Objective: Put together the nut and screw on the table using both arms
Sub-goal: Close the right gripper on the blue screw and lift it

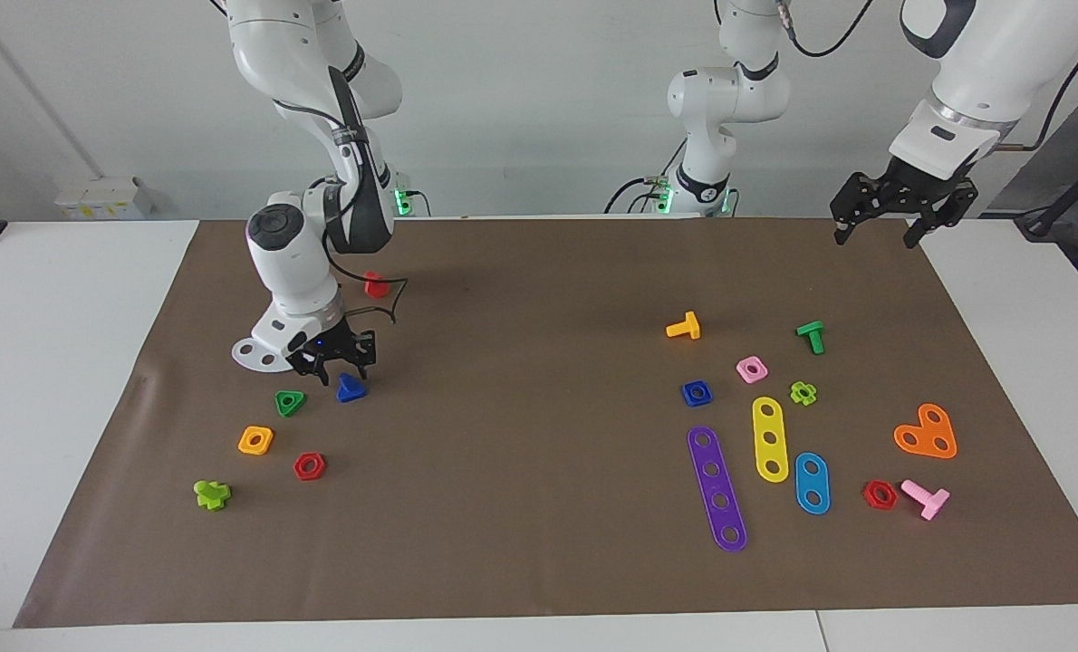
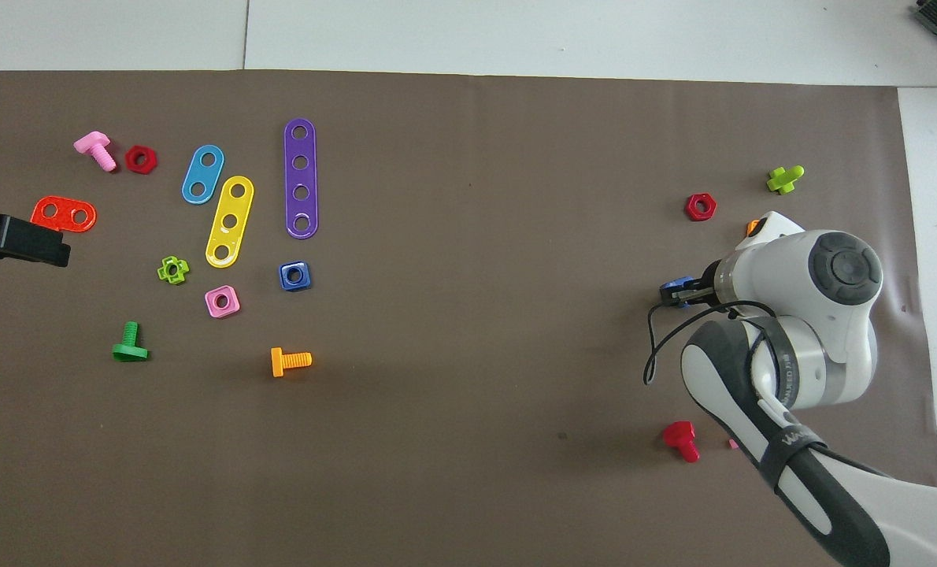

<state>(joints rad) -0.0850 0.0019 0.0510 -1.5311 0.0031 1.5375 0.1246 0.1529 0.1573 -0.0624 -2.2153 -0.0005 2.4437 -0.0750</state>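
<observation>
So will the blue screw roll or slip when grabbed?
Probably not roll: the screw rests on its flat triangular head, under the right end effector. Looks like smooth, light plastic, so it may skid or tip if pinched off-centre.

Pale lettering runs along the dark strap on the right arm [image 2: 783,441] in the overhead view, and more along the silver ring of its wrist, but neither can be made out as words. Nothing else carries text, a label or a number that can be read.
</observation>
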